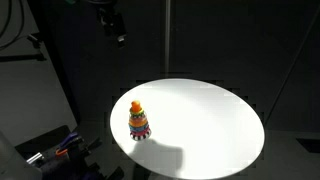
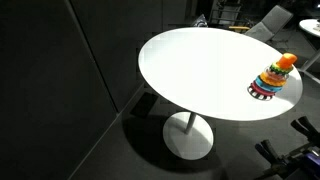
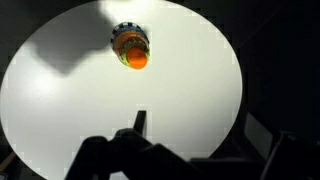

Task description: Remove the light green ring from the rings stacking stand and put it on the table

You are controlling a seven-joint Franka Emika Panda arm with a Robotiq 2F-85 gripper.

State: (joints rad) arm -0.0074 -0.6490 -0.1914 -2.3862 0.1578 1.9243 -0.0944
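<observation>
The rings stacking stand (image 1: 139,121) stands upright on the round white table (image 1: 210,120), near its edge, with an orange top piece and a black-and-white base. It shows in both exterior views (image 2: 275,78) and from above in the wrist view (image 3: 131,46). The light green ring (image 2: 277,70) is a thin pale band in the stack under the orange top. My gripper (image 1: 117,30) hangs high above the table, far from the stand. In the wrist view its dark fingers (image 3: 210,145) stand apart, open and empty.
The table (image 2: 190,70) stands on a single pedestal foot (image 2: 188,135) in a dark room. Dark equipment and cables lie at the lower left (image 1: 55,150). A vertical pole (image 1: 167,40) stands behind the table.
</observation>
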